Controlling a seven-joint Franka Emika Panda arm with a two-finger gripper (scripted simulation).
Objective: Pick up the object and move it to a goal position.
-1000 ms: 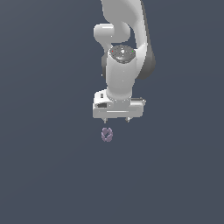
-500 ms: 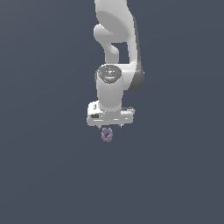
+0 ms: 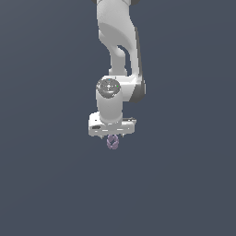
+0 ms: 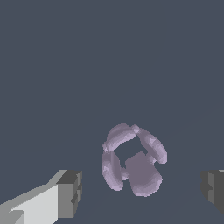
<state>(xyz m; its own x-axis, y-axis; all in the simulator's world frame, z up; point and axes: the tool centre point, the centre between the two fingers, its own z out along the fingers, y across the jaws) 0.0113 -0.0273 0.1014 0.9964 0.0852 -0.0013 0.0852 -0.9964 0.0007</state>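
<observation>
Item: arm, lowered. Across the last second we have brought the gripper [image 3: 112, 138] down onto the object [image 3: 112, 142]; a clear gap lay between them before, and in the exterior view the white hand now sits directly over the lilac lump, hiding its upper edge.

Item: object [image 4: 132, 160]. Small, pale purple, lobed and ridged, with an open hollow near its middle. It lies on the plain dark surface [image 3: 184, 184], which has no markings that we can see. It has not shifted place.

Item: fingers [image 4: 70, 194]. Spread wide. The wrist view shows one dark pad on each side of the object, both well apart from it, neither touching.

Item: standing of the task. We judge the approach nearly finished: the object lies between the open fingers, unlifted. Closing on it looks to be the next step; the lumpy form may slip off flat pads. No goal marker is visible.
</observation>
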